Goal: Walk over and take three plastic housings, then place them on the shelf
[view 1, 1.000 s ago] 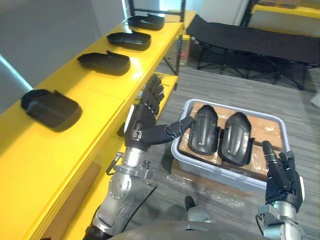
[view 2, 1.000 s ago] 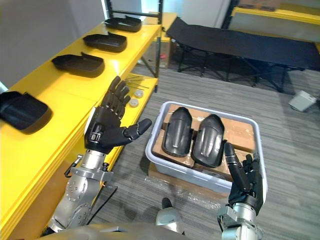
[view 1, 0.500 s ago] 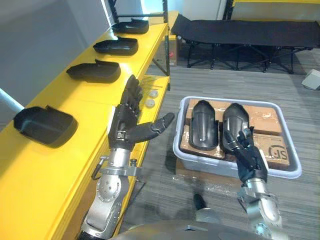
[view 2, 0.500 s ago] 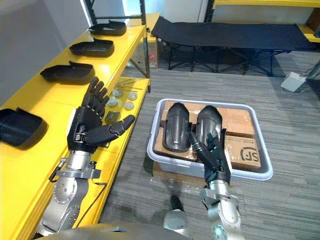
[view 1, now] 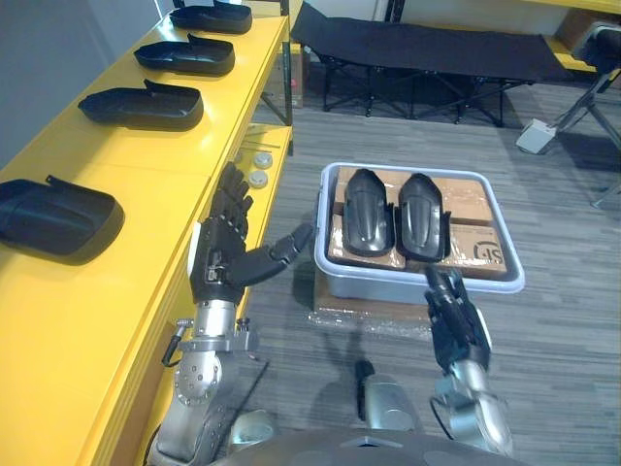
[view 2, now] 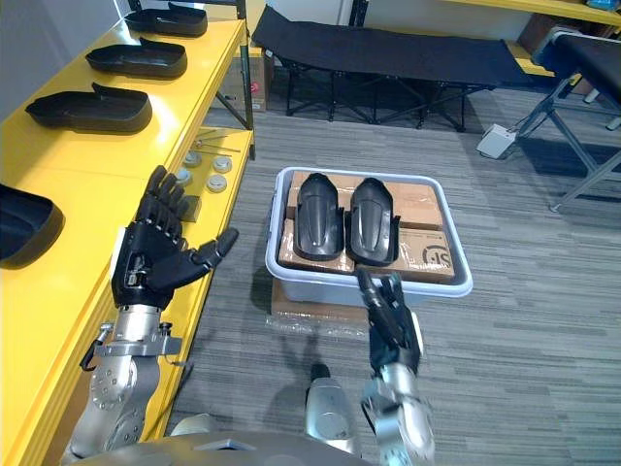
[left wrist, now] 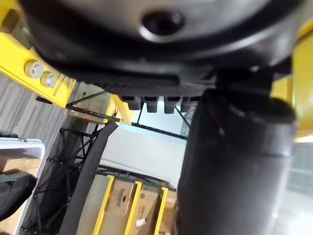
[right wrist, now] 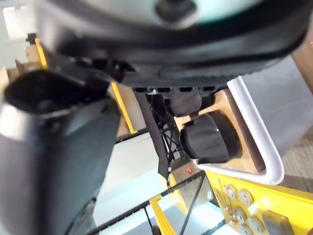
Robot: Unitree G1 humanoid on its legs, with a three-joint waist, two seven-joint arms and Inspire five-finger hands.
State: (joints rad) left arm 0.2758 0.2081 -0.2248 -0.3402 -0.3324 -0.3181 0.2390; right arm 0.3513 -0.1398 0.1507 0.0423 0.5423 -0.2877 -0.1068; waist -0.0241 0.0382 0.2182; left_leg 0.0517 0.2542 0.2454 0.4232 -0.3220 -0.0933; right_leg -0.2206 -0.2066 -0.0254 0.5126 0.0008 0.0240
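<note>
Both hands are empty: left hand (view 1: pixel 225 257) spread wide beside the yellow shelf (view 1: pixel 146 146), right hand (view 1: pixel 456 328), fingers seemingly straight, near the tub (view 1: pixel 388 279) holding 2 housings (view 1: pixel 369 218).

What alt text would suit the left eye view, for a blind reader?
Two black housings lie side by side in a white bin, with the robot's left hand and right hand open and empty before it. Four more housings sit along a yellow shelf at left.
</note>
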